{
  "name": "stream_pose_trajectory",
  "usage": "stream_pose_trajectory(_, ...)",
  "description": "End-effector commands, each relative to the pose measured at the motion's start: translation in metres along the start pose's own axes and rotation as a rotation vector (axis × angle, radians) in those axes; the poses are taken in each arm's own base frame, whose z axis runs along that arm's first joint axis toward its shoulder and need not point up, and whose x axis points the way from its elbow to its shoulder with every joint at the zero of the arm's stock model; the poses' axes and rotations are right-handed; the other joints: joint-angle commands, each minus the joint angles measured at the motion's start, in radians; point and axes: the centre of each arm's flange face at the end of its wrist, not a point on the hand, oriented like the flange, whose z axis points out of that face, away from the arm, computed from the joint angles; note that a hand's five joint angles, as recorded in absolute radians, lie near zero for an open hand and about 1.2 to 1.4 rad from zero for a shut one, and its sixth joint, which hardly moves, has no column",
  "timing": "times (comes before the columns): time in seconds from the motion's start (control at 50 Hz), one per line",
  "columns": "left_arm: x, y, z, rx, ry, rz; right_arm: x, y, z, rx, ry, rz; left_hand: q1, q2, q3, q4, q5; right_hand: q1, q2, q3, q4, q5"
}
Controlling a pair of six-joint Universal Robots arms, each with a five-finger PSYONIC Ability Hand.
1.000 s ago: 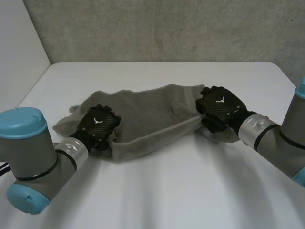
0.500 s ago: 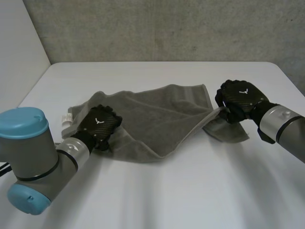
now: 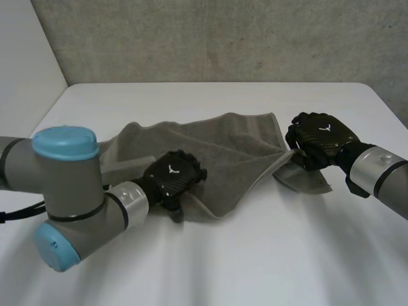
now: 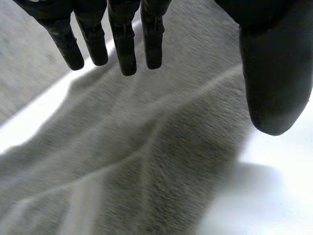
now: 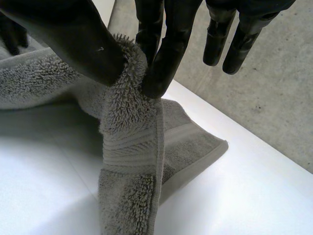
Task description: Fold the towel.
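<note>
Head view: the grey towel (image 3: 223, 150) lies crumpled on the table (image 3: 255, 255). The left hand (image 3: 173, 180) sits over the towel's near edge. The right hand (image 3: 319, 137) is at the towel's right corner.

Left wrist view: its fingers (image 4: 124, 44) are straight and spread just above the towel, thumb apart, holding nothing.

Right wrist view: thumb and fingers (image 5: 168, 54) pinch a bunched towel corner, which hangs down to the table.

The towel (image 3: 220, 150) is grey terry cloth with a flat woven band near its hem. It lies rumpled on the white table (image 3: 268, 255), creased along diagonal folds. The corner at its right end is lifted and bunched, pinched in the right hand (image 3: 319, 137); a flap lies flat below that corner.
</note>
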Motion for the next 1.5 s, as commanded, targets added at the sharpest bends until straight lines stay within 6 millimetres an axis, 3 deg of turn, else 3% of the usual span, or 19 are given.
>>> stream_pose_trajectory(0.02, -0.003, 0.010, 0.003, -0.074, 0.034, 0.076, 0.002, 0.000, 0.000, 0.002, 0.004, -0.001, -0.054, -0.020, -0.049, -0.056, 0.012, 0.096, 0.054, -0.041, -0.067, 0.055)
stream_pose_trajectory(0.16, -0.007, 0.018, 0.007, -0.098, 0.028, 0.162, 0.001, 0.001, 0.000, -0.001, 0.005, 0.001, -0.045, -0.011, -0.049, -0.056, 0.021, 0.096, 0.054, -0.041, -0.067, 0.055)
stream_pose_trajectory(0.3, -0.010, 0.016, 0.006, -0.092, 0.018, 0.170, 0.001, 0.002, 0.000, -0.003, 0.004, 0.002, 0.224, 0.259, -0.049, -0.056, 0.290, 0.096, 0.054, -0.041, -0.067, 0.055)
stream_pose_trajectory(0.42, -0.018, 0.020, 0.003, -0.119, 0.009, 0.156, 0.001, 0.002, 0.001, -0.003, 0.006, 0.001, 0.284, 0.318, -0.049, -0.056, 0.349, 0.096, 0.054, -0.041, -0.067, 0.055)
stream_pose_trajectory(0.54, -0.021, 0.028, -0.008, -0.210, 0.049, 0.128, 0.002, 0.002, 0.001, -0.001, 0.006, 0.001, 0.337, 0.371, -0.049, -0.056, 0.402, 0.096, 0.054, -0.041, -0.067, 0.055)
stream_pose_trajectory(0.74, -0.034, 0.026, -0.036, -0.285, 0.062, 0.168, 0.002, 0.001, 0.002, 0.001, 0.007, -0.001, 0.337, 0.371, -0.049, -0.056, 0.402, 0.096, 0.054, -0.041, -0.067, 0.055)
stream_pose_trajectory(1.06, -0.040, -0.005, -0.076, -0.234, -0.030, 0.180, 0.000, 0.006, 0.002, -0.015, 0.011, -0.006, 0.342, 0.377, -0.049, -0.056, 0.408, 0.096, 0.054, -0.041, -0.067, 0.055)
stream_pose_trajectory(1.24, -0.023, 0.005, -0.083, -0.263, 0.007, 0.135, -0.001, 0.009, 0.001, -0.024, 0.009, -0.004, 0.544, 0.579, -0.049, -0.056, 0.610, 0.096, 0.054, -0.041, -0.067, 0.055)
stream_pose_trajectory(1.32, -0.025, 0.010, -0.083, -0.275, 0.005, 0.121, -0.001, 0.009, 0.001, -0.023, 0.007, -0.004, 0.694, 0.728, -0.049, -0.056, 0.760, 0.096, 0.054, -0.041, -0.067, 0.055)
stream_pose_trajectory(1.5, -0.039, 0.011, -0.079, -0.254, -0.046, 0.130, -0.005, 0.008, 0.001, -0.024, -0.002, -0.004, 0.519, 0.553, -0.049, -0.056, 0.584, 0.096, 0.054, -0.041, -0.067, 0.055)
